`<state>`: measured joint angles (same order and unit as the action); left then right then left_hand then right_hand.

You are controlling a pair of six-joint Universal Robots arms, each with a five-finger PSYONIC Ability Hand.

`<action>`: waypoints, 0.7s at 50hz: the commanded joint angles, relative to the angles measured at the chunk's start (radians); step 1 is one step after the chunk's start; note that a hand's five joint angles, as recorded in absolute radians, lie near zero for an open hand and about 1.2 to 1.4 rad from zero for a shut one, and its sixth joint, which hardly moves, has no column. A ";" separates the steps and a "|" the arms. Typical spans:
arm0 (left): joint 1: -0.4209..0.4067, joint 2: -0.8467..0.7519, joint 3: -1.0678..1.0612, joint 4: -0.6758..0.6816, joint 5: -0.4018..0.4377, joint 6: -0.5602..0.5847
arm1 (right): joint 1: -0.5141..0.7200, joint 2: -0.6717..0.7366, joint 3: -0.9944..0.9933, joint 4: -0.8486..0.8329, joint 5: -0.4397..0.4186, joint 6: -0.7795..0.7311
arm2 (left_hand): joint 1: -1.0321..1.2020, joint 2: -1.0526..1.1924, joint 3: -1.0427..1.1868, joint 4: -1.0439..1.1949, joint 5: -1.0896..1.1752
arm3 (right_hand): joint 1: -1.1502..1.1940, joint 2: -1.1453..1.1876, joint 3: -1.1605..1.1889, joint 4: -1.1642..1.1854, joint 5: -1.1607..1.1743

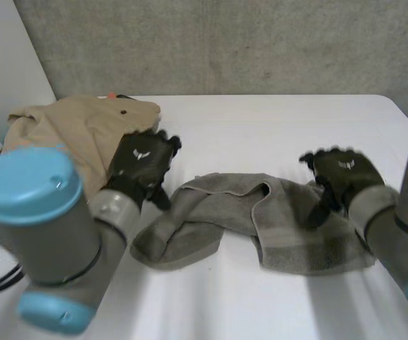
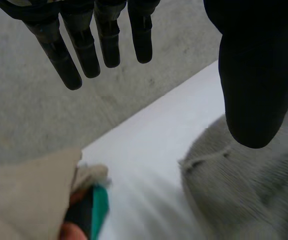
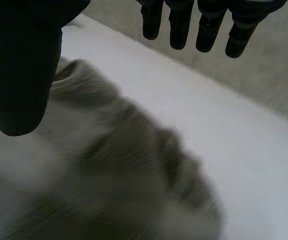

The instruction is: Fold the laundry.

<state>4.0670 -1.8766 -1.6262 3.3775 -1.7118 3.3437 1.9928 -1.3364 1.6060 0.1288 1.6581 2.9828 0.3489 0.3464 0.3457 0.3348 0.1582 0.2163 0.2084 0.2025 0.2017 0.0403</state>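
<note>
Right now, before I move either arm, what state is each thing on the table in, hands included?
Grey terry towel: crumpled, not folded, lying across the middle of the table.
Beige cloth garment: bunched in a heap at the far left corner.
Left hand: open, holding nothing, between the heap and the towel's left end.
Right hand: open, holding nothing, over the towel's right end.

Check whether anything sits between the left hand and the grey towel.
Nothing visible. The open left hand is beside one end of the grey towel, bare table between; the beige garment lies on its other side.
</note>
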 commanded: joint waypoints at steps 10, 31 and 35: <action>0.051 -0.038 -0.116 0.005 -0.017 -0.102 | 0.155 0.101 0.174 -0.133 0.000 0.211 | 0.003 0.005 0.006 0.017 0.019 | -0.042 -0.034 -0.028 -0.027 -0.040; 0.093 -0.185 -0.089 -0.006 -0.008 -0.099 | 0.230 0.278 0.111 -0.399 0.219 0.171 | 0.334 0.336 0.337 0.348 0.350 | 0.639 0.647 0.653 0.654 0.640; 0.093 -0.193 -0.075 -0.024 -0.008 -0.096 | 0.222 0.266 0.117 -0.416 0.216 0.153 | 0.785 0.788 0.788 0.799 0.801 | 1.179 1.187 1.193 1.194 1.180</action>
<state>4.1623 -2.0561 -1.7156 3.3698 -1.7198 3.2445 2.2232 -1.0665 1.7162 -0.2595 1.8813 3.1596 0.7940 0.7560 0.7548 0.7569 0.5790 0.8925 0.9171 0.9064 0.9031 0.7295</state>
